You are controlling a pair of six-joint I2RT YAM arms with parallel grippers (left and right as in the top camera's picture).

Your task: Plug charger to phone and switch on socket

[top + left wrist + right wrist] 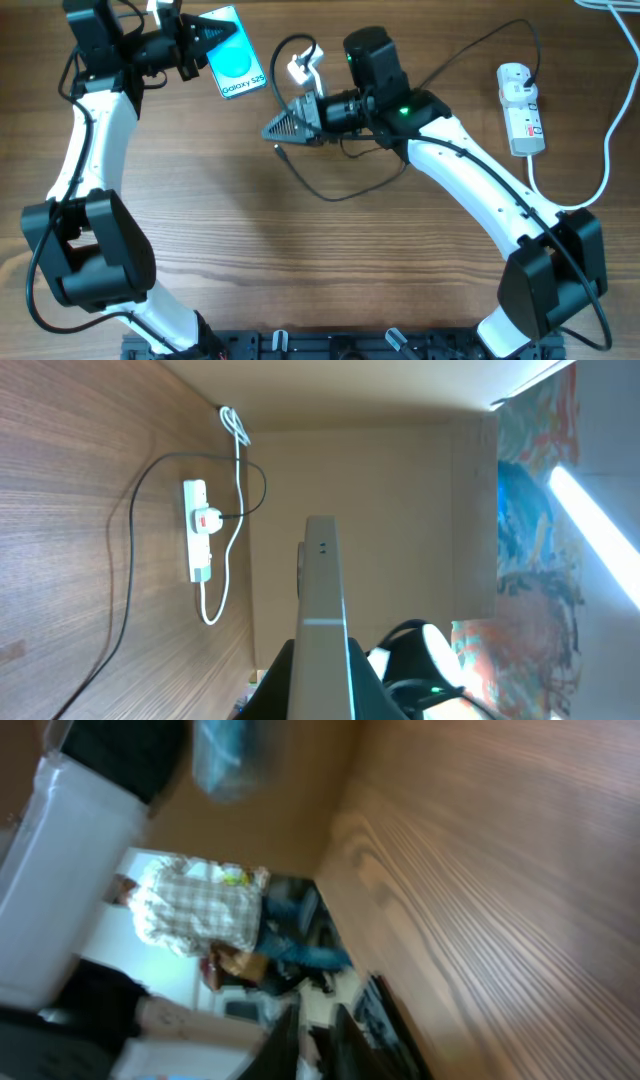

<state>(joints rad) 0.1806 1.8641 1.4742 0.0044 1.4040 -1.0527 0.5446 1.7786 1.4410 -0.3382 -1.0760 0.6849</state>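
My left gripper is shut on the edge of the phone, a teal "Galaxy S25" held at the back, left of centre. In the left wrist view the phone shows edge-on between the jaws. My right gripper points left at mid-table, off the surface. Its jaws look nearly closed and empty, but that view is blurred. The charger's black cable loops below it, and its tip shows just under the fingers. The socket lies at the far right and also shows in the left wrist view.
A thicker white cable runs from the socket along the right edge. The black cable trails across the table behind the right arm to the socket. A person sits beyond the table in the right wrist view.
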